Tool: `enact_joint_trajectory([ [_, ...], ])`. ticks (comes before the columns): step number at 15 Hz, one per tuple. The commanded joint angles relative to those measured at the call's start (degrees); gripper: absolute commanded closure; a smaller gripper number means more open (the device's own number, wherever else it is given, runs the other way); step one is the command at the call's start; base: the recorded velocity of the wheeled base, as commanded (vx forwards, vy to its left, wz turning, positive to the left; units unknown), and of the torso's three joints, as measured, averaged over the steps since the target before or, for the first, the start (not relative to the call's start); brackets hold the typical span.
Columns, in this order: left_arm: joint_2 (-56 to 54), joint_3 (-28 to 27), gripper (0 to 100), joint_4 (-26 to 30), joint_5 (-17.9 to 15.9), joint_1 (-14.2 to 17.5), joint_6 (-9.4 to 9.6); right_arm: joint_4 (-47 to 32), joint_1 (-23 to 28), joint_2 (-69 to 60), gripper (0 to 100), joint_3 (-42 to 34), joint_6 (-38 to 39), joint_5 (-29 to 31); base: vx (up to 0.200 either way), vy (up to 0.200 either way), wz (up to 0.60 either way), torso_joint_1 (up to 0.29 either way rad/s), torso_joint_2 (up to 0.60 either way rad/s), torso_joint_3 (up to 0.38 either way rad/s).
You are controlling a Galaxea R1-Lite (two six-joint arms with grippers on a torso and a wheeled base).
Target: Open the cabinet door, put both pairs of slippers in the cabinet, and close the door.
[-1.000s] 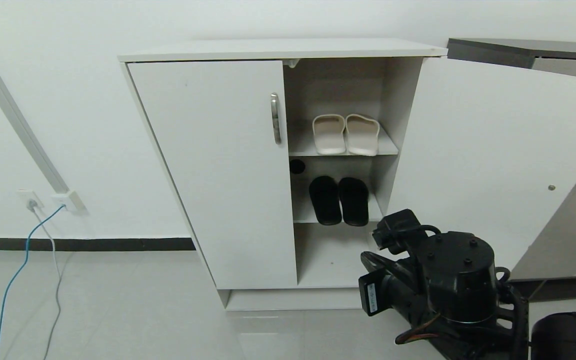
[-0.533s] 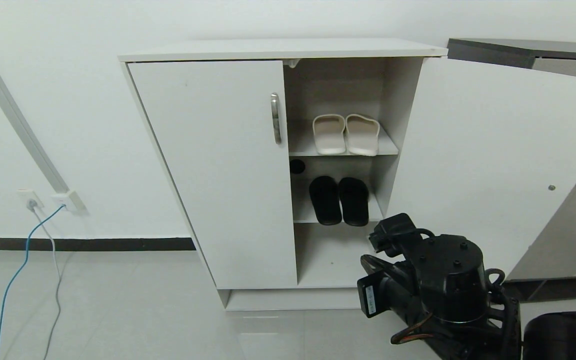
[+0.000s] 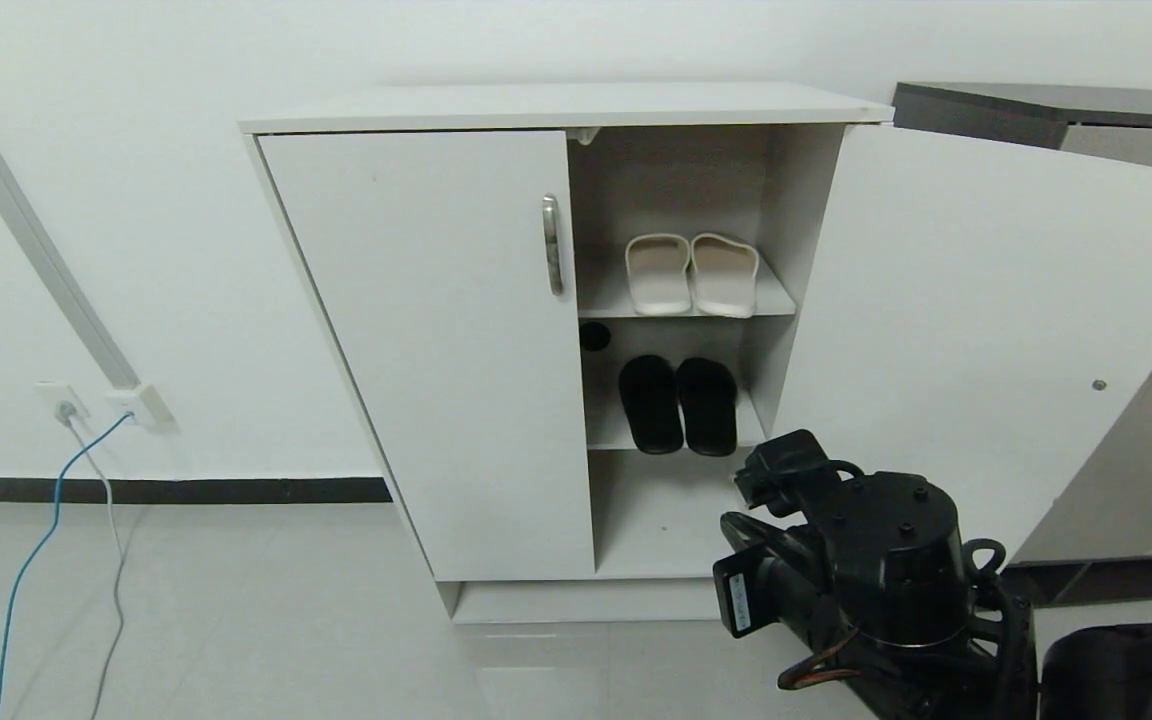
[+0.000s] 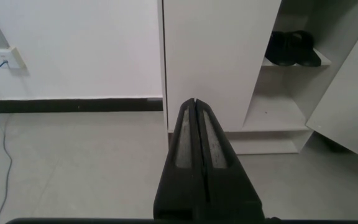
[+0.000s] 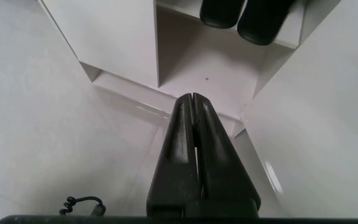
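Note:
The white cabinet (image 3: 556,105) stands against the wall, its left door (image 3: 436,340) closed and its right door (image 3: 976,330) swung wide open. A white pair of slippers (image 3: 691,272) rests on the upper shelf. A black pair of slippers (image 3: 678,403) rests on the middle shelf, also seen as black slippers (image 4: 294,48) and black slippers (image 5: 247,12). My right arm (image 3: 856,560) hangs low in front of the open compartment; the right gripper (image 5: 193,96) is shut and empty above the bottom shelf's front edge. The left gripper (image 4: 194,101) is shut and empty, over the floor facing the closed door.
A dark grey cabinet (image 3: 1086,110) stands just beyond the open door on the right. A wall socket (image 3: 66,405) with a blue and a grey cable trailing to the tiled floor (image 3: 236,620) lies left of the cabinet. The closed door carries a metal handle (image 3: 551,245).
The head camera has tilted a little, so the whole scene sits slightly lower. My right arm has dropped slightly. The slippers and doors have not moved.

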State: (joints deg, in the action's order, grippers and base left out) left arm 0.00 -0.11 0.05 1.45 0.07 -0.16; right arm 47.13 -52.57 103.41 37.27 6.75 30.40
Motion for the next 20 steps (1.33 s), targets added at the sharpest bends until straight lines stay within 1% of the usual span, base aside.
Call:
enact_joint_trajectory([
  [1, 0.0, 0.0, 100, 0.1, 0.0, 0.0, -0.02, -0.1, 0.0, 0.2, 100, 0.0, 0.0, 0.0, 0.0, 0.0, 0.0, -0.002, -0.06, -0.33],
  [6, 0.0, 0.0, 100, 0.1, 0.0, 0.0, -0.02, -0.1, 0.0, 0.2, 100, -0.1, -0.4, 0.0, 0.0, 0.0, 0.0, 0.028, -0.46, -0.373],
  [10, 0.0, 0.0, 100, 0.1, 0.0, 0.0, -0.02, -0.1, 0.1, 0.2, 100, -0.1, -0.4, 0.0, 0.0, 0.0, 0.0, 0.107, -0.46, -0.354],
  [20, 0.0, 0.0, 100, 0.1, 0.0, 0.0, -0.02, 0.8, 0.6, 0.3, 100, 0.0, -0.8, -0.1, 0.0, 0.0, 0.0, 0.164, -0.48, -0.322],
])
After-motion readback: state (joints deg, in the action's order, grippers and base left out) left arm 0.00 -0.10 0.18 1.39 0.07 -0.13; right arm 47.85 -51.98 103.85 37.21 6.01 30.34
